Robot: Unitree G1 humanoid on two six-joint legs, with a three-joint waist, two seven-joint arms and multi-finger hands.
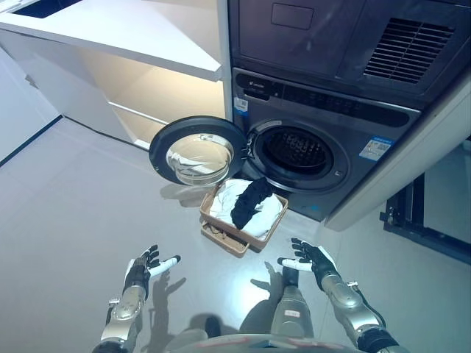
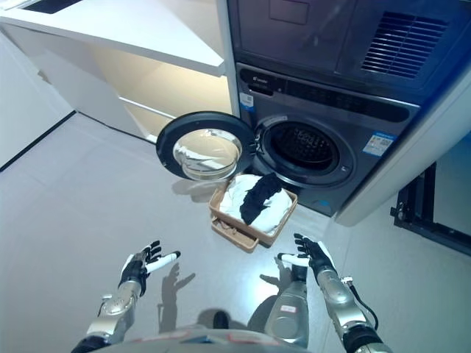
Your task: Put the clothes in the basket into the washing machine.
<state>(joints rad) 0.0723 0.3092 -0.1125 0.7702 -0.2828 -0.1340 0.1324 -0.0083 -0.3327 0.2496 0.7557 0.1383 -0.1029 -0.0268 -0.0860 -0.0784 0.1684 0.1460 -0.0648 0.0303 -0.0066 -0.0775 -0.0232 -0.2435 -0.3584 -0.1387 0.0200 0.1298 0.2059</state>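
A tan basket (image 1: 224,239) stands on the floor right in front of the washing machine (image 1: 324,132). It holds white clothes (image 1: 224,200) with a black garment (image 1: 250,200) draped on top. The machine's round door (image 1: 197,151) is swung open to the left and the drum (image 1: 298,151) looks dark inside. My left hand (image 1: 143,268) is open and empty above the floor, near and left of the basket. My right hand (image 1: 313,259) is open and empty, near and right of the basket. Both hands are apart from the basket.
A white counter with open shelves (image 1: 132,44) stands left of the machine. A white panel (image 1: 412,158) flanks the machine's right side, with a dark frame (image 1: 419,217) beyond it. Grey floor (image 1: 73,206) spreads to the left.
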